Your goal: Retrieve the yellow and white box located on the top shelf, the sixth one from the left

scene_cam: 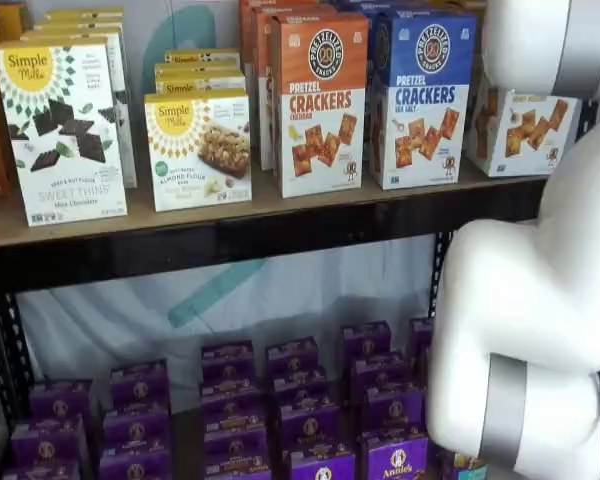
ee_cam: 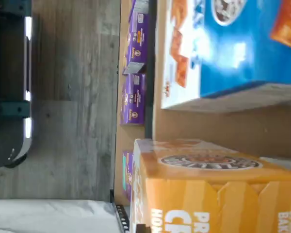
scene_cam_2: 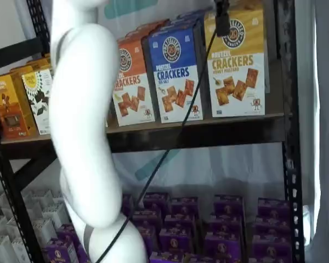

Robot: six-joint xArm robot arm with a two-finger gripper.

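wrist view: the picture is turned on its side. the yellow and white box (ee_cam: 208, 189) fills the near part, its round logo and the top of its yellow face close to the lens. the blue cracker box (ee_cam: 233, 48) lies just beside it with a strip of brown shelf board between them. small purple boxes (ee_cam: 134, 92) sit on the lower level, grey floor beyond. no fingers show here.

shelf view: the top shelf (scene_cam: 230, 235) carries, side by side, a simple mills box (scene_cam: 62, 130), the orange cracker box (scene_cam: 320, 100) and the blue cracker box (scene_cam: 422, 95). the yellow and white box (scene_cam: 525, 130) stands upright at the right end, partly hidden behind the white arm (scene_cam: 540, 300). purple boxes (scene_cam: 300, 420) fill the level below.

shelf view: the yellow and white box (scene_cam_2: 237, 63) stands upright on the top shelf (scene_cam_2: 197, 134), just beside the blue cracker box (scene_cam_2: 175, 74). a black part (scene_cam_2: 222, 16) with a cable hangs from the top edge in front of the box; it may be a finger, but it is too little to tell.

gripper: about half open; nothing can be seen held in it.
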